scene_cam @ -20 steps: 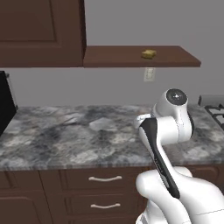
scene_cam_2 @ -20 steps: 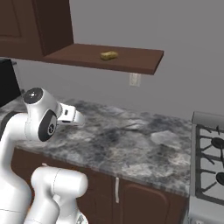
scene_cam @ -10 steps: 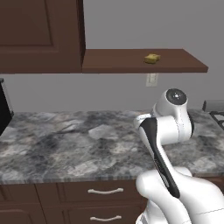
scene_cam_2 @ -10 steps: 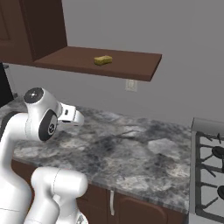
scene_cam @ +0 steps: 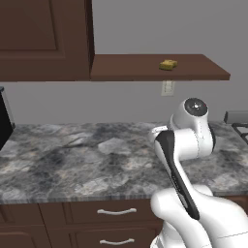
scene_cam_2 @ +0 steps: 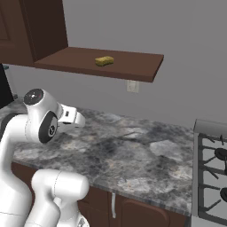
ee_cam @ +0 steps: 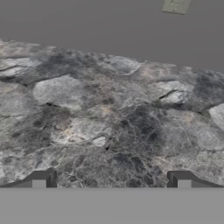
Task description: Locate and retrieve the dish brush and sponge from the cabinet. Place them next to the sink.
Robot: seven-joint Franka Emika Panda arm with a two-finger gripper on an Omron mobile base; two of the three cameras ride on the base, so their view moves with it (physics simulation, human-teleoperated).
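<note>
Right, sponge sits on the shelf that juts out beside the cabinet, toward the shelf's outer end, lying flat, nothing touching it. Right base cam gives it from the other side: sponge mid-board, closer to the front edge than the wall. Arm is folded up low in front of the counter, well below the shelf. Outlet on the wall just under the shelf, in both base cams. Left cam catches drawers w/ silver handles under the counter and a dark appliance edge far left; right cam instead picks up stove burners at the far right. Hand cam looks along the gripper at marbled stone and a strip of grey wall w/ the outlet at the top; fingertips stand wide apart at the bottom, nothing between them, aimed at bare counter. Sponge well apart from gripper.
</note>
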